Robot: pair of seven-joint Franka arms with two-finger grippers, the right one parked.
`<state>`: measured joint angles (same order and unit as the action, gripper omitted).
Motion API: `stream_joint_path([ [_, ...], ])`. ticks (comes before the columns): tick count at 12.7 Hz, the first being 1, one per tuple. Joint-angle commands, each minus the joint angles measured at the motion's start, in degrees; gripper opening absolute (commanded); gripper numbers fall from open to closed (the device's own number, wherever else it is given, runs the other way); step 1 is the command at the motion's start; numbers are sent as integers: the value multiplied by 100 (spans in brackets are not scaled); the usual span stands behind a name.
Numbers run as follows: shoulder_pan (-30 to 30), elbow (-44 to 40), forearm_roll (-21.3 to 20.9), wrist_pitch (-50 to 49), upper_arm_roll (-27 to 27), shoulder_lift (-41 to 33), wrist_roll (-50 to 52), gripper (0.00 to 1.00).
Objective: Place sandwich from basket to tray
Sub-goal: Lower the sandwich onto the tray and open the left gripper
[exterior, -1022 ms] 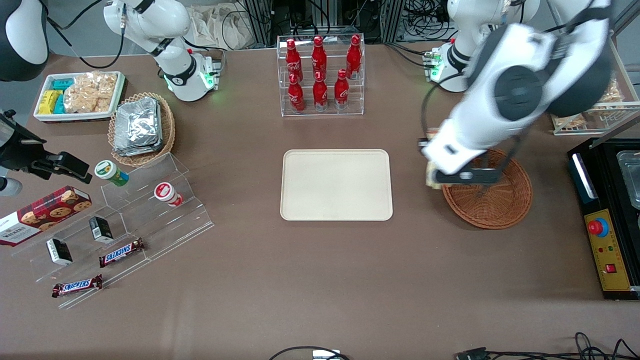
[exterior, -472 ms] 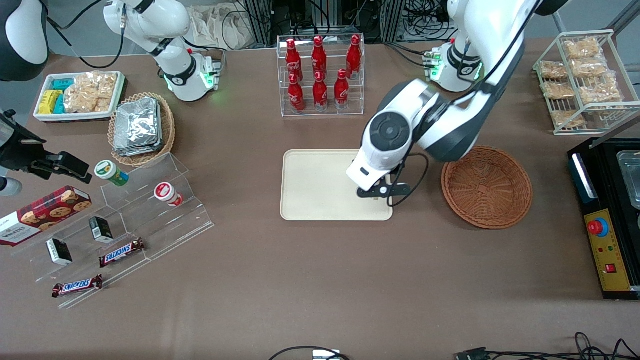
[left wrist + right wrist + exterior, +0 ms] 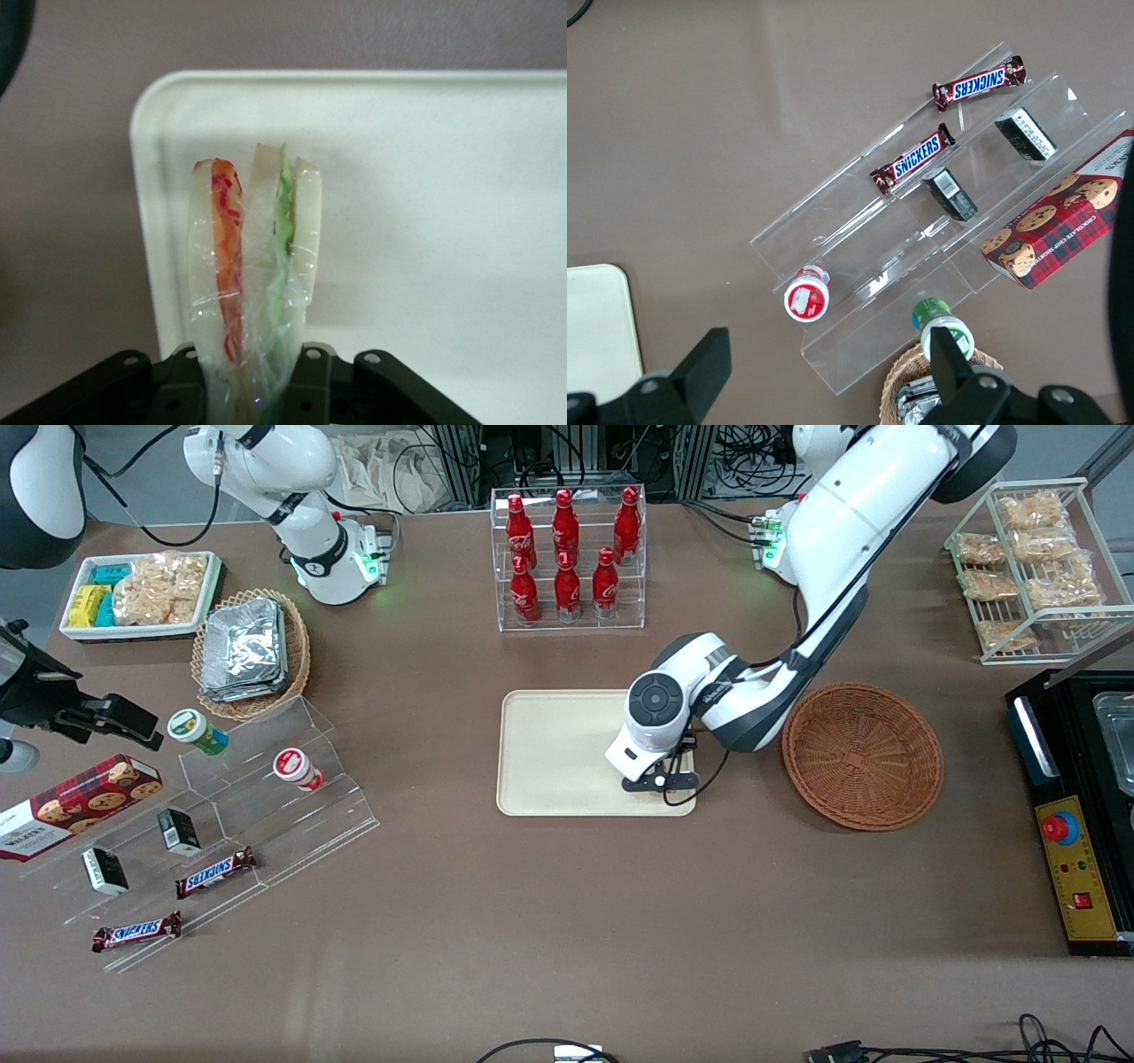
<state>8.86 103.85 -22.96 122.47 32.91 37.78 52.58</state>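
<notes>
In the left wrist view the sandwich [image 3: 252,266], a film-wrapped wedge with orange-red and green filling, stands between the black fingers [image 3: 314,382] of my gripper [image 3: 252,390], which is shut on it. The cream tray [image 3: 425,221] lies just under it, near one rounded corner. From the front, the gripper [image 3: 660,784] hangs low over the tray [image 3: 558,753], at the corner nearest the camera on the basket's side. The arm hides the sandwich there. The round reddish-brown basket [image 3: 864,755] sits beside the tray with nothing in it.
A clear rack of red bottles [image 3: 567,558] stands farther from the camera than the tray. A black machine [image 3: 1072,806] and a wire rack of snacks [image 3: 1036,558] are at the working arm's end. An acrylic stand with snacks [image 3: 221,806] and an oval basket of foil packets [image 3: 251,651] lie toward the parked arm's end.
The gripper carried the sandwich from over the basket's edge across to the tray, then sank lower over the tray's near corner. The basket now stands uncovered.
</notes>
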Motion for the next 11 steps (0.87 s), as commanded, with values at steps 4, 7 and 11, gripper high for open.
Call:
stream_joint_path([
  [4,1,109,-262,102,49,-59,182,100],
  [7,-43,-224,131,-747,119,-672,103,100],
  [11,-533,-551,1546,-1919,110,-2279,-380,100],
])
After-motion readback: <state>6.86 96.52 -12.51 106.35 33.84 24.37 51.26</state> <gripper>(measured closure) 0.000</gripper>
